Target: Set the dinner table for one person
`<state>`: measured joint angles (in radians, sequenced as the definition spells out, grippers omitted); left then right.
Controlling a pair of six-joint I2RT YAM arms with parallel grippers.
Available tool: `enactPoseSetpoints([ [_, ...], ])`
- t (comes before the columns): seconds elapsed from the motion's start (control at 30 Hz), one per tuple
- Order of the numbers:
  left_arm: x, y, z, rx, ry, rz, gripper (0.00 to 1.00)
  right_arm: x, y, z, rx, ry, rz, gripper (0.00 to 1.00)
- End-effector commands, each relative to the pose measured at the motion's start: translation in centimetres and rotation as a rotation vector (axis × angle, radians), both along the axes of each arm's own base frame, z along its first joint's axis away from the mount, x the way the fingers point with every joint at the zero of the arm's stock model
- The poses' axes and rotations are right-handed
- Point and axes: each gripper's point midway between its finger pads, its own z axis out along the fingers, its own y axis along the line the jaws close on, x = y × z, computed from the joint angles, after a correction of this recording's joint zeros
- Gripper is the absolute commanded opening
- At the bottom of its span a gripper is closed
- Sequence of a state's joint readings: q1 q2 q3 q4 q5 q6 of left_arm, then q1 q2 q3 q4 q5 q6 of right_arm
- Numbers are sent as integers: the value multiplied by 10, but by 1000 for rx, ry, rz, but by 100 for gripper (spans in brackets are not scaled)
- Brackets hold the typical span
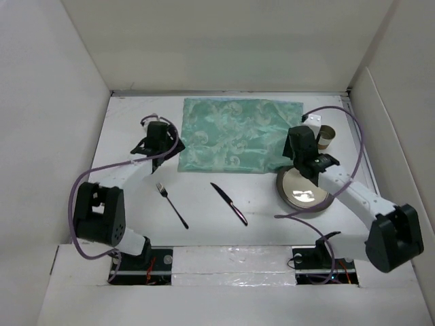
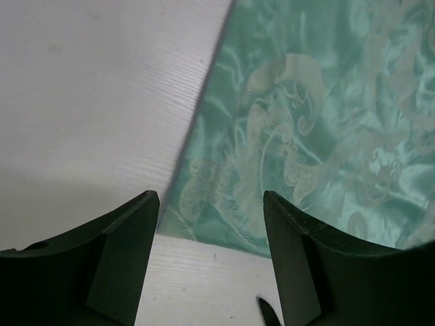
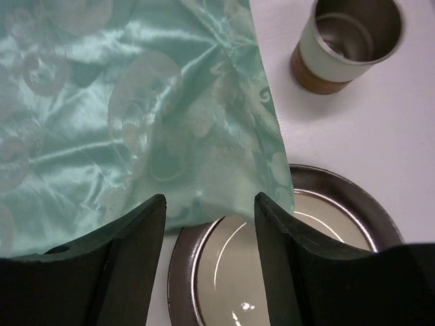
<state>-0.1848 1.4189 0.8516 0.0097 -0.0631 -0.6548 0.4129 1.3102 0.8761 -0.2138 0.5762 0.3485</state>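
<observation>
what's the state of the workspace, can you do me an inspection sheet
surface: white dinner table
job's things: green placemat at the far side, its right near corner lapping the plate; fork and knife lie apart on the near side; cup beyond the plate
clutter: nothing seen
tools: left tool open, empty, over the placemat's left near corner; right tool open, empty, over its right one
cables: purple cables looping, one per side
surroundings: white upright panels

Green marbled placemat point(image 1: 239, 134) (pale swirls), white dinner table point(image 1: 258, 217).
</observation>
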Motion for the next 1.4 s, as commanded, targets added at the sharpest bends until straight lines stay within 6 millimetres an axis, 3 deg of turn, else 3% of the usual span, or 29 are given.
enactPoseSetpoints([
  [0.0, 6, -2, 0, 151, 49, -24, 60, -5, -19, 82, 56, -198, -91, 60],
  [0.07, 3, -7, -21, 147, 108, -51, 59, -14, -21, 114, 105, -292, -64, 62],
  [0.17, -5, -10, -36, 161, 152, -72, 59, -24, -11, 140, 170, -371, 23, 62],
  [0.37, -17, -23, -59, 223, 232, -124, 58, -32, 12, 139, 209, -389, 128, 61],
  [0.4, -12, -28, -56, 229, 225, -135, 58, -31, 14, 134, 207, -378, 133, 61],
  [0.53, -3, -42, -89, 235, 322, -181, 55, -32, 35, 121, 213, -349, 196, 62],
  [0.57, -3, -42, -89, 235, 323, -182, 55, -32, 35, 121, 213, -349, 196, 62],
  [0.6, 0, -42, -94, 239, 327, -181, 52, -32, 34, 121, 208, -348, 193, 62],
  [0.7, 15, -34, -97, 270, 329, -157, 3, -32, 35, 121, 207, -350, 188, 61],
  [0.77, 22, -30, -94, 242, 340, -160, 0, -30, 35, 122, 206, -356, 187, 62],
  [0.83, 32, -10, -88, 219, 329, -110, 0, -26, 36, 121, 209, -354, 190, 62],
  [1.07, 53, 54, -50, 138, 232, 56, 0, 8, 42, 73, 208, -211, 216, 65],
  [1.3, 48, 72, -36, 132, 198, 129, 0, 51, 53, 18, 240, -17, 236, 69],
  [1.33, 49, 75, -34, 118, 188, 138, 0, 65, 58, 7, 257, 32, 249, 69],
  [1.37, 51, 72, -33, 104, 181, 132, 0, 73, 50, -1, 260, 57, 223, 69],
])
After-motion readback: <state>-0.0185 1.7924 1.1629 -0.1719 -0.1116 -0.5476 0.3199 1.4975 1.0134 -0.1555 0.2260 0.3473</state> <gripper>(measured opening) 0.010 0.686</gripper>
